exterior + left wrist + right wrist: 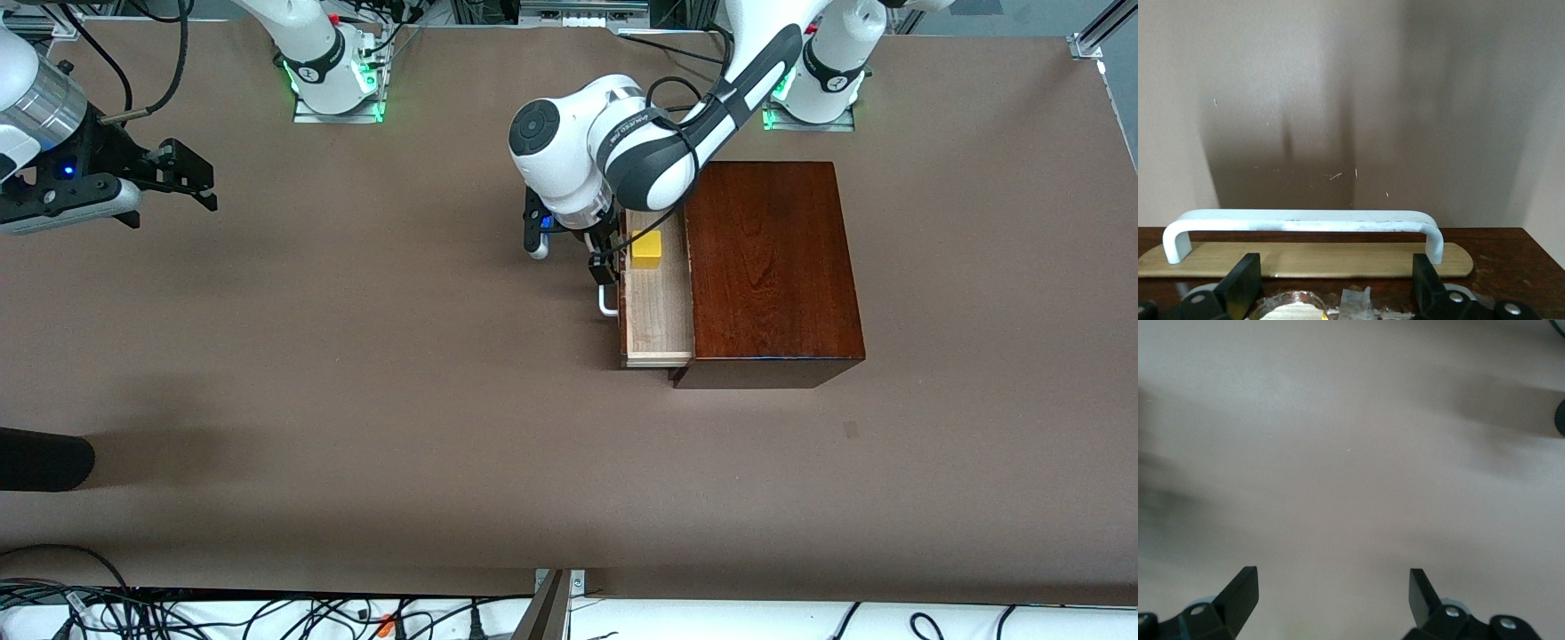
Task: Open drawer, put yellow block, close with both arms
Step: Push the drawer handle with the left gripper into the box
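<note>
I'm seeing the drawer (658,307) standing pulled partway out of the dark mahogany box (769,267), sticking out toward the right arm's end of the table. Its long axis is running near-to-far as the front camera sees it, front panel and white handle (607,302) facing the right arm's end. The pale-wood tray is showing open on top.

The yellow block (646,249) is sitting inside the drawer tray, near the middle of its length, flat on the tray floor, edges roughly square to the tray walls.

The left gripper (605,262) is hanging just at the drawer front, over the handle. In the left wrist view its fingers (1241,283) are standing spread, one toward each end of the handle (1305,221), the bar lying crosswise ahead of them and not clamped. It's holding nothing.

The right gripper (191,178) is waiting up over bare table at the right arm's end, well apart from the box. Its fingers (1238,593) are standing fully apart in the right wrist view, nothing between them.

The table (356,373) is a matte brown sheet. A dark object (44,458) is poking in at the edge at the right arm's end, nearer the front camera. Cables (178,613) are bunching along the edge nearest the front camera.
</note>
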